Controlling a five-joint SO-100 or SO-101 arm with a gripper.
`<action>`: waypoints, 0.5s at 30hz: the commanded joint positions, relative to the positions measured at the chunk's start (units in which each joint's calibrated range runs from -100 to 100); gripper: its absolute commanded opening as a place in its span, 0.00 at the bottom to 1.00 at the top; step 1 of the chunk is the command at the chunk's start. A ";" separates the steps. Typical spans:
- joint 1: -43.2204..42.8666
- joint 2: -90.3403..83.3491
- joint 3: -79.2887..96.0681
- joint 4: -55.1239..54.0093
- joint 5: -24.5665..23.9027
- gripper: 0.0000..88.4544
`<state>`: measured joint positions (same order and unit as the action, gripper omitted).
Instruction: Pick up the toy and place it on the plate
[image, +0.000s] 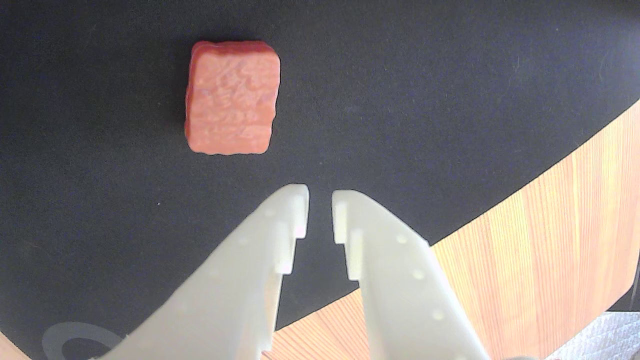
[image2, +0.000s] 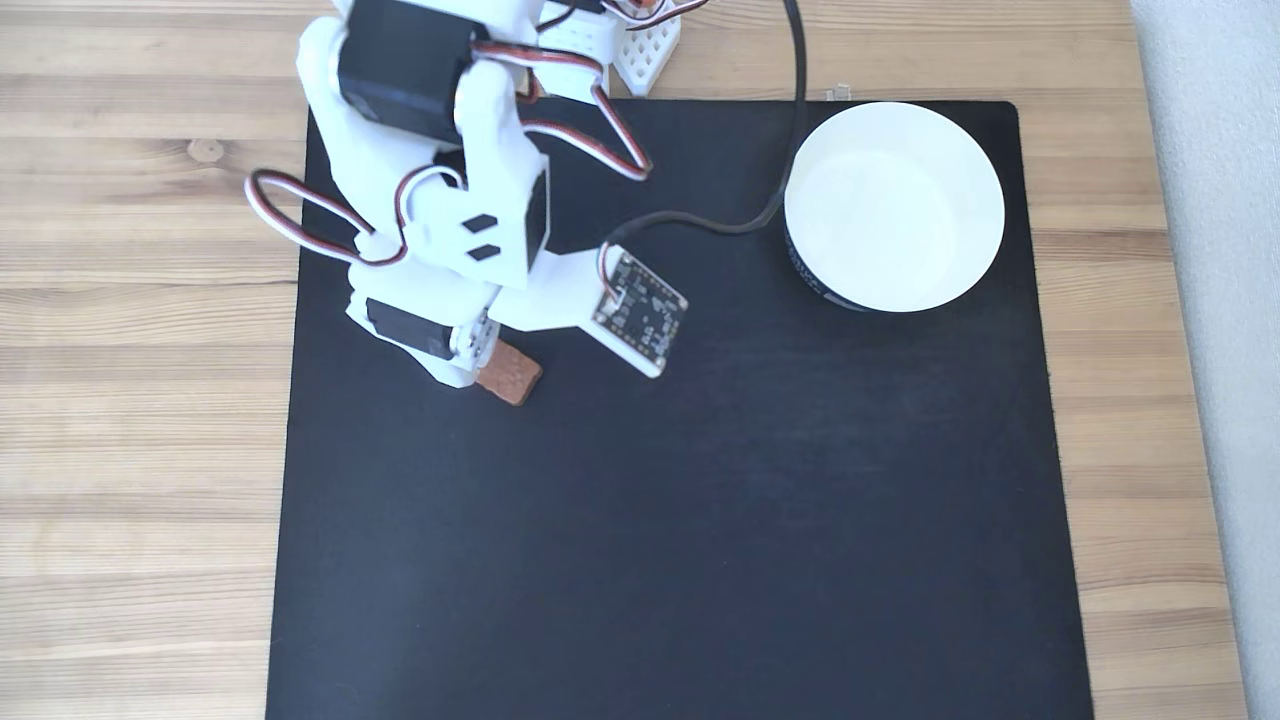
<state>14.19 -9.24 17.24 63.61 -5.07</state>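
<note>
White fingers of the pincer (image: 320, 197) fill the bottom of the wrist view, tips only a narrow slit apart and nothing between them, so it is nearly clenched and empty. From those tips the toy (image: 231, 97) lies at about eleven o'clock on the black mat (image: 450, 100), apart from them, its slightly longer side running twelve to six in that view. My judgement: the tips need to spread wider than the block and shift toward ten or eleven before closing. In the fixed view the toy (image2: 510, 374) peeks out at the arm's lower edge, left of the circuit board (image2: 641, 318); the plate (image2: 893, 207) sits well apart at about two o'clock, with bare mat between them. The wooden table (image2: 140, 400) rims the mat.
</note>
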 joint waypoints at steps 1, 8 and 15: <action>0.66 -0.05 -2.41 -0.45 -0.15 0.03; 0.74 0.03 -1.60 -0.45 -0.15 0.03; 0.66 0.11 -1.42 1.33 -0.15 0.03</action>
<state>14.19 -9.24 17.24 63.61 -5.12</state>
